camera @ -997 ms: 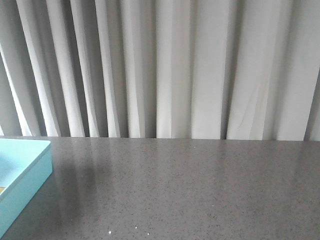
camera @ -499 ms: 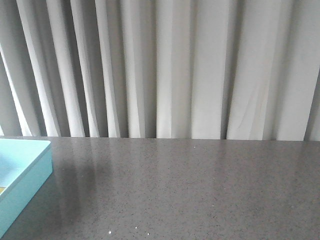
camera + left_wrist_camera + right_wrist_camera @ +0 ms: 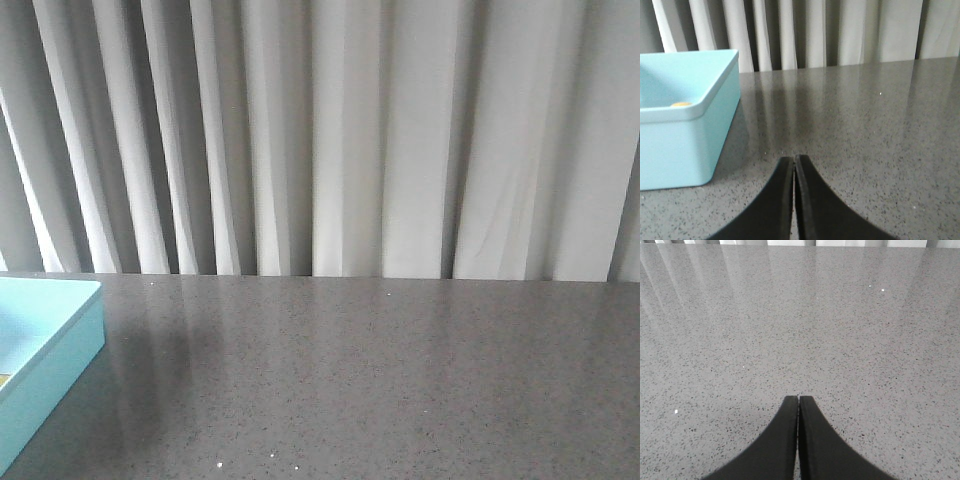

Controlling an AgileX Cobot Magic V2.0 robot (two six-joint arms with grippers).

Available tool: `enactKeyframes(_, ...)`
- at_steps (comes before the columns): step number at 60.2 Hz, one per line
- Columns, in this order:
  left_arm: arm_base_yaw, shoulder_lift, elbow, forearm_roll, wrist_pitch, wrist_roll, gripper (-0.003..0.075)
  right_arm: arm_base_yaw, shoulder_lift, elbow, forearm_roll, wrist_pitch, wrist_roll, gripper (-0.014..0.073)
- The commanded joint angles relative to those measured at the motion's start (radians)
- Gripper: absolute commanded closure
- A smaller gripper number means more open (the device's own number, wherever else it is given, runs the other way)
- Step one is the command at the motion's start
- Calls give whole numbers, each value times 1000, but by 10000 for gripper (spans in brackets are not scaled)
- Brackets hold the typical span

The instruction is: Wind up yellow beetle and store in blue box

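Observation:
The blue box [image 3: 50,345] stands at the left edge of the front view and shows larger in the left wrist view [image 3: 685,130]. A small sliver of yellow [image 3: 681,104] shows just above its near rim inside the box; I cannot tell whether it is the yellow beetle, which otherwise is out of view. My left gripper [image 3: 794,159] is shut and empty, low over the table beside the box. My right gripper [image 3: 799,399] is shut and empty over bare table. Neither gripper shows in the front view.
The grey speckled tabletop [image 3: 380,380] runs back to a pleated white curtain [image 3: 340,140] along its far edge. Nothing else shows on the table in these views.

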Motion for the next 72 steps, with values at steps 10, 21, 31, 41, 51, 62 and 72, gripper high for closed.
enactKeyframes(10,-9,-77,-8,30,-27,1,726,-5,2,-24,-7,-67,-6,601)
enactKeyframes(21,-9,-77,-8,30,-10,0,726,-5,2,-24,-7,-67,-6,601)
enactKeyframes(31,-5,-77,-8,35,-13,-3,726,-5,2,-24,-7,-67,-6,601)
enactKeyframes(41,-5,-77,-8,291,-14,-176,726,-5,2,-24,-7,-67,-6,601)
enactKeyframes(51,-5,-77,-8,583,-19,-566,726,-5,2,-24,-7,-67,-6,601)
enactKeyframes(62,-5,-77,-8,649,-20,-685,726,-5,2,-24,-7,-67,-6,601)
enactKeyframes(72,-5,-77,-8,648,-19,-685,726,-5,2,-24,-7,-67,-6,601)
